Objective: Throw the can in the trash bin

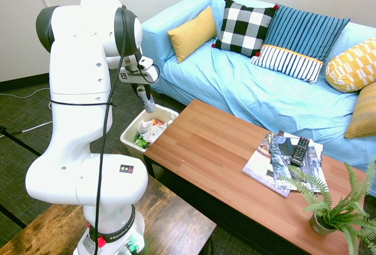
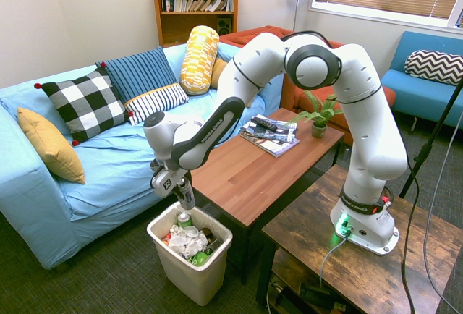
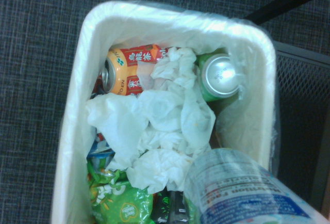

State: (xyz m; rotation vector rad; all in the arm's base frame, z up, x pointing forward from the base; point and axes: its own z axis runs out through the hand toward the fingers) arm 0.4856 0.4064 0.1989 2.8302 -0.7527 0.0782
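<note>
Can (image 3: 247, 193) cut off by wrist view's edge; bin's (image 3: 270, 105) too.

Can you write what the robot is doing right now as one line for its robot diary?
claw: closed on can | can: held above trash bin, not dropped | trash bin: paper and other cans inside

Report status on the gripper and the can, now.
Gripper shut on the can. Can hangs over the trash bin, not yet dropped. Nothing seen blocking the way down; trash already inside.
</note>
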